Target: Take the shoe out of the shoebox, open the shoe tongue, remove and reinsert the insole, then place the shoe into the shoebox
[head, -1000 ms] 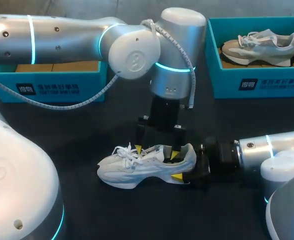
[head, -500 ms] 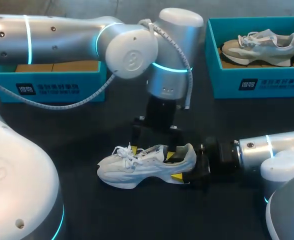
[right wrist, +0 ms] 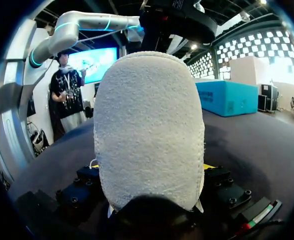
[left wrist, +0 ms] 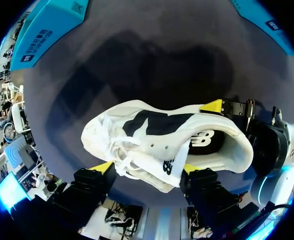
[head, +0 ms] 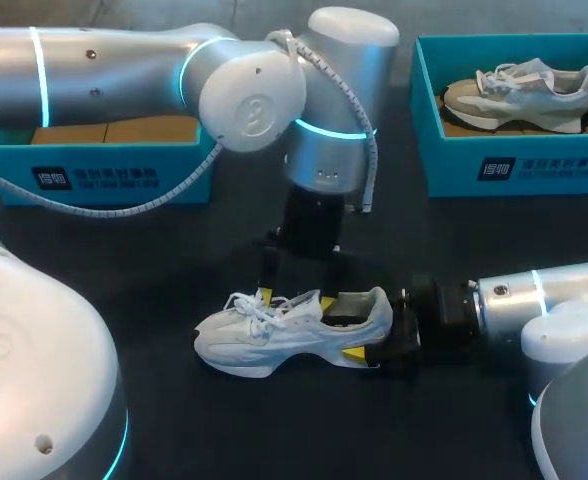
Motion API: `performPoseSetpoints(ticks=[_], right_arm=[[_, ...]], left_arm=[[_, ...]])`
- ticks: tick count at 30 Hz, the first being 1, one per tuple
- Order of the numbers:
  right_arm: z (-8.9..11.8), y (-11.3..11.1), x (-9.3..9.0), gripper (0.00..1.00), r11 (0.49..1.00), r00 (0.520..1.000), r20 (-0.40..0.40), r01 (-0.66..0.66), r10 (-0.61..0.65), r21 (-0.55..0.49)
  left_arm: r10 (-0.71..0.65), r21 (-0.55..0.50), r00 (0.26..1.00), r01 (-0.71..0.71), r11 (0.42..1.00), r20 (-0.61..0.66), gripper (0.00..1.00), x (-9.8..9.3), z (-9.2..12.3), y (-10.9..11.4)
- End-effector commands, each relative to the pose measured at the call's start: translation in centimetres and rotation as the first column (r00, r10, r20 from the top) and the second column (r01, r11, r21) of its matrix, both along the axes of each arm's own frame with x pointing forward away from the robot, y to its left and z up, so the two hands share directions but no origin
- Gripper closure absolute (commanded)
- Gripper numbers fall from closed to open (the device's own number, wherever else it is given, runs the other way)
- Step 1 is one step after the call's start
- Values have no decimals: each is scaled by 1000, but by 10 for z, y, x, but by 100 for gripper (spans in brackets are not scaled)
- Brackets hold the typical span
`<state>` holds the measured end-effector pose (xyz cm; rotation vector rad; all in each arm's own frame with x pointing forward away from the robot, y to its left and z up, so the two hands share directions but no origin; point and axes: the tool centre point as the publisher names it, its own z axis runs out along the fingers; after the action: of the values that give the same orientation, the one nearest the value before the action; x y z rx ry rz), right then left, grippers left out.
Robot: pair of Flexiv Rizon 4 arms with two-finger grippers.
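One white shoe [head: 274, 338], right tool [head: 372, 328] clamped on heel [head: 382, 305], left tool [left wrist: 144, 168] spread open above laces [head: 249, 305].

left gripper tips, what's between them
The laced middle of the white shoe lies between the tips of the left gripper, shown in the left wrist view.

This looks like a robotics lab, a bench set up for trials and not a home or a shop. Two heavy silver machines, the left arm [head: 124, 65] and the right arm [head: 549, 300], lean over a dark table [head: 174, 265]. Each is banded with glowing cyan rings, and a braided cable [head: 104, 208] loops off the left one. Along the table's far edge sit two teal boxes: the left shoebox [head: 104, 172] and the right shoebox [head: 519, 165], which holds a grey shoe [head: 519, 90]. A white shoe [head: 274, 335] lies mid-table.
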<state>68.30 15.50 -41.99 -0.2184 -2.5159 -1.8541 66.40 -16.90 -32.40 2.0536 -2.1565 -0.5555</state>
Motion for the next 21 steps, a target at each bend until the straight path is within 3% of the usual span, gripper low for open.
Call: performPoseSetpoints(ticks=[1,4,10,21], right_arm=[[1,1,-1,100,1000,1000,-2,0,0,-6],[1,1,-1,100,1000,1000,-2,0,0,-6],[1,1,-1,100,1000,1000,-2,0,0,-6],[1,1,-1,100,1000,1000,-2,0,0,-6]], left_arm=[[4,-13,1000,-3,1000,9,42,-2,2,7],[-3,-21,1000,4,1000,13,51,-3,2,8],[-22,-46,999,24,999,38,53,-5,4,7],[-60,-96,995,67,993,80,67,-8,10,7]])
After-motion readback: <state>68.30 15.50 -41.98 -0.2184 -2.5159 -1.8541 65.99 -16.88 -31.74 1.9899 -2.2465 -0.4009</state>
